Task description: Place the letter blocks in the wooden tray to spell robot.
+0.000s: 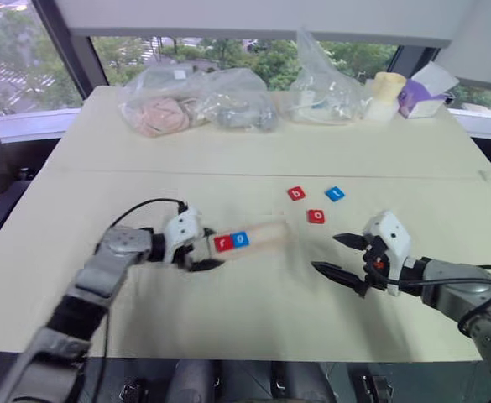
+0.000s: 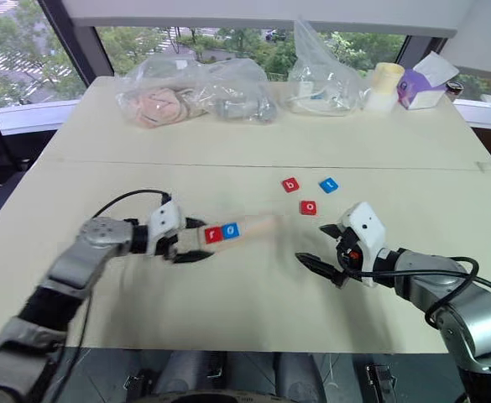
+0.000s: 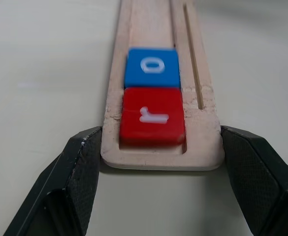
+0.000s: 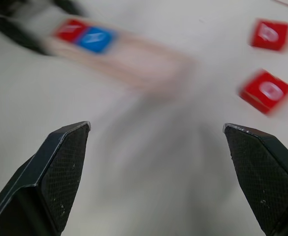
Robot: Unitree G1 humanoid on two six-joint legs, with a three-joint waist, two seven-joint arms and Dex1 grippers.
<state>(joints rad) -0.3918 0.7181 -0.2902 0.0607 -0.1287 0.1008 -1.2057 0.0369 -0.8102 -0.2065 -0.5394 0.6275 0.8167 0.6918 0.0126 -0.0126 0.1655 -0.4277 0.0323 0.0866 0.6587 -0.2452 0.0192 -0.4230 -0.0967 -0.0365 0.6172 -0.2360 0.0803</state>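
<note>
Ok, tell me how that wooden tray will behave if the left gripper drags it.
The wooden tray looks stiff, so it should slide in one piece. Gripped only at its end by the left gripper, its long free end will probably swing. The r block and o block sit in a shallow recess, so they may hop out if jerked.

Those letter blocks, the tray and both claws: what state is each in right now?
wooden tray: clamped at its end by the left gripper.
red r, blue o: seated in the tray.
red b, blue block, red o: loose on the table.
right gripper: open, empty.
</note>
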